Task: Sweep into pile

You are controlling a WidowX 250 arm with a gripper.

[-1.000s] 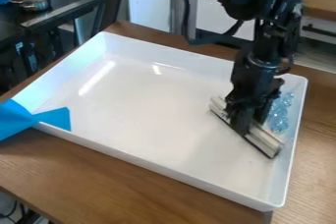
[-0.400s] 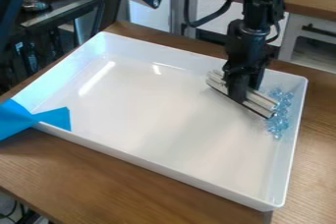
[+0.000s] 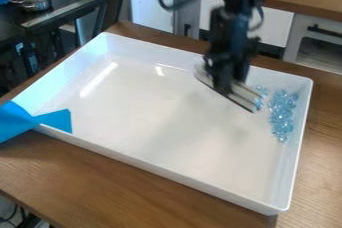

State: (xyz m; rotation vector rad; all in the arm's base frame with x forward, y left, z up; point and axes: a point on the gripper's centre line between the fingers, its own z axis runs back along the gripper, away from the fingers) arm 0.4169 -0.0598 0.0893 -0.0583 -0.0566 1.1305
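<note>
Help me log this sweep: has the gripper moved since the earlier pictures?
Yes. The gripper has moved toward the tray's far wall, as the camera sees it.

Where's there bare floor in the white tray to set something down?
Bare: left and middle of the tray, from the left wall to the scraper; also the near right corner, this side of the beads. Crowded: the far right, with beads by the right wall and the gripper holding the scraper beside them.
</note>
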